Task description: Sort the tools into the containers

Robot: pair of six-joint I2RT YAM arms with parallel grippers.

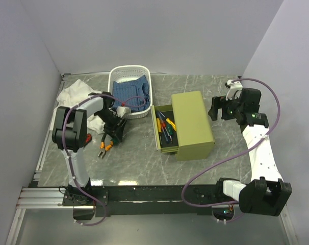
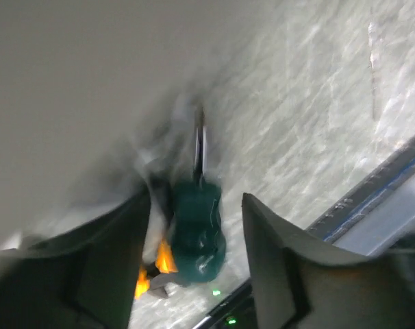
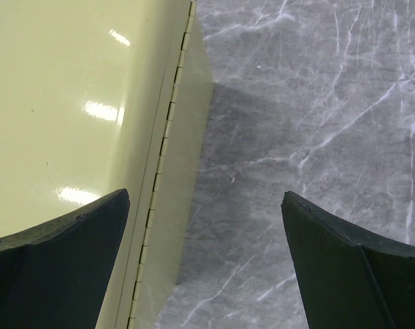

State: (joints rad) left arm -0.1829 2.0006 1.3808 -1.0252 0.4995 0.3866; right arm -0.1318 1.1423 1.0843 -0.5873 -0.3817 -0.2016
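Observation:
In the left wrist view a green-handled screwdriver lies on the table between the fingers of my left gripper. The jaws stand open, with a gap on each side of the handle. Orange-black pliers lie just beside it, and their orange grips show by the left finger. From above, my left gripper hangs low over this spot, in front of the white basket holding blue fabric. The olive-green drawer chest has its drawer pulled out, with several screwdrivers inside. My right gripper is open and empty beside the chest.
A white cloth lies crumpled at the back left, near the left wall. A metal rail runs along the table's left edge. Grey marble table shows between the right fingers.

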